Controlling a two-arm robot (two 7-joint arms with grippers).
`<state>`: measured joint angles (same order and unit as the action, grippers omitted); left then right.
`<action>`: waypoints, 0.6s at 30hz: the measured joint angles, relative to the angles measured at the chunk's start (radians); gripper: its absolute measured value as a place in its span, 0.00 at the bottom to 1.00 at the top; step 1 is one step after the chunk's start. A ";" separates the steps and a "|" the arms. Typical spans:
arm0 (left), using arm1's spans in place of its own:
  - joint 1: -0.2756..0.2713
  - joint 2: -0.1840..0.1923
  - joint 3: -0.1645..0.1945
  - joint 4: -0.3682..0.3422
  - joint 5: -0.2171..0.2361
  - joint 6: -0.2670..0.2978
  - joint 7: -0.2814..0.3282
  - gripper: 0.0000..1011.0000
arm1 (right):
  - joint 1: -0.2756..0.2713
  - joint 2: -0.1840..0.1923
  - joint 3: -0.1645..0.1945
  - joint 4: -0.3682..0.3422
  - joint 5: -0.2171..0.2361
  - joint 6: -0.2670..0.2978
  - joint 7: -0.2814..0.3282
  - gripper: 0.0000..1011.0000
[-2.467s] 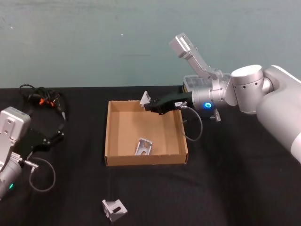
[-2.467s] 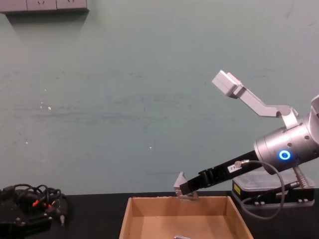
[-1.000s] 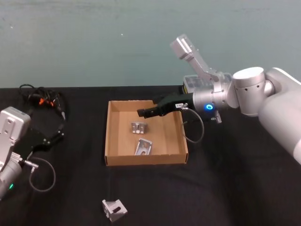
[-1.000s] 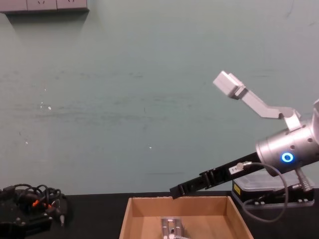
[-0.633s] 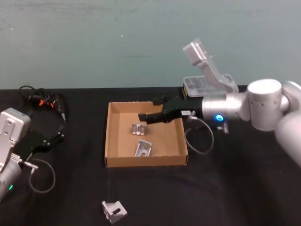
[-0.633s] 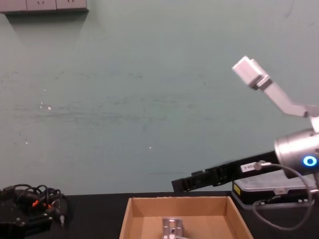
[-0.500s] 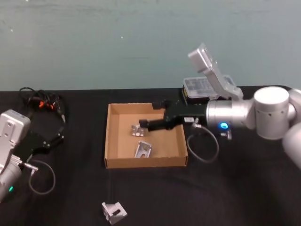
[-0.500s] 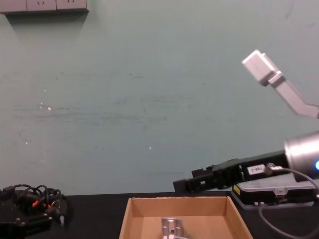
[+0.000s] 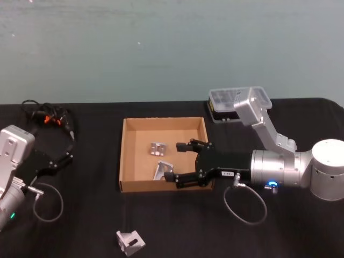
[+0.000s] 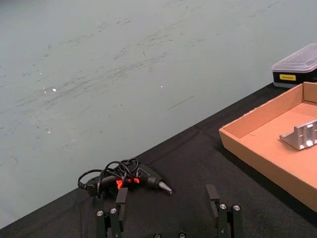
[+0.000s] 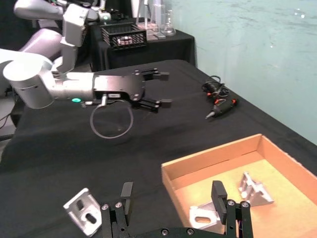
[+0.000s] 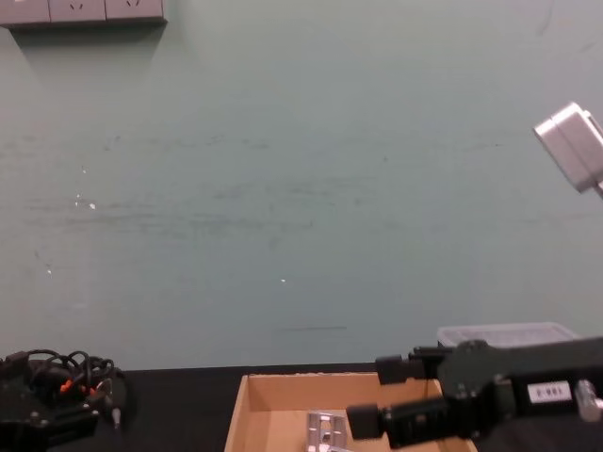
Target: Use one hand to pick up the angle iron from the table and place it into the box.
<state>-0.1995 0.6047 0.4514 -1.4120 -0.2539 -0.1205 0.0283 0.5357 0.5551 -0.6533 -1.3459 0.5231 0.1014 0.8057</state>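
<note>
My right gripper (image 9: 174, 162) hovers open and holds nothing over the near right part of the brown cardboard box (image 9: 122, 156), just beside the nearer of two silver angle irons. That nearer one (image 9: 165, 171) and the other (image 9: 157, 148) lie on the box floor. A third angle iron (image 9: 131, 241) lies on the black table (image 9: 269, 231) in front of the box; in the right wrist view this angle iron (image 11: 84, 217) is near my open right gripper (image 11: 171, 196). The left gripper (image 9: 68, 149) rests open at the far left.
A black case with a clear lid (image 9: 234, 102) stands behind the box's right corner. A tool with tangled cables (image 9: 48, 115) lies at the back left. The right arm's loose cable (image 9: 244, 207) droops onto the table.
My right gripper let go of an angle iron over the box's far wall, and it landed inside. The arm then swung toward the box's near right side with the jaws spread wide.
</note>
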 joint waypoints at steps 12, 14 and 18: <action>0.000 0.000 0.000 0.000 0.000 0.000 0.000 0.99 | -0.029 0.021 -0.064 -0.032 -0.019 -0.031 0.063 0.99; 0.000 0.000 0.000 0.000 0.000 0.000 0.000 0.99 | -0.016 0.019 -0.084 -0.025 -0.030 -0.032 0.092 0.99; 0.000 0.000 0.000 0.000 0.000 0.000 0.000 0.99 | 0.026 0.003 -0.143 0.003 -0.054 -0.032 0.165 0.99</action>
<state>-0.1995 0.6047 0.4514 -1.4120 -0.2539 -0.1206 0.0283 0.5616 0.5583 -0.7966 -1.3431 0.4689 0.0697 0.9703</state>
